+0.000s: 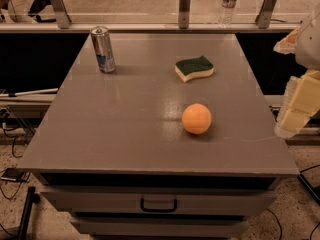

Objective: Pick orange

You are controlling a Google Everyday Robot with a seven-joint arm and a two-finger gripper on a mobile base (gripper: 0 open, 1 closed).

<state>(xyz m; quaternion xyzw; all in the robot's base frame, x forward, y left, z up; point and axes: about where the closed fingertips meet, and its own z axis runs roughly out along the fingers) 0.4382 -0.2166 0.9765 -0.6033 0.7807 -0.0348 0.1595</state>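
Note:
The orange point(196, 118) is a smooth round fruit resting on the grey table top point(125, 119), right of centre and toward the front. My gripper point(298, 106) shows as pale blocky parts at the right edge of the view, beyond the table's right side and well to the right of the orange, not touching it. Part of the arm is cut off by the frame edge.
A tall silver and blue drink can point(103, 49) stands at the back left. A green-and-yellow sponge point(194, 68) lies at the back, behind the orange. A water bottle point(228, 4) stands on the ledge beyond. A drawer handle point(158, 204) is below the front edge.

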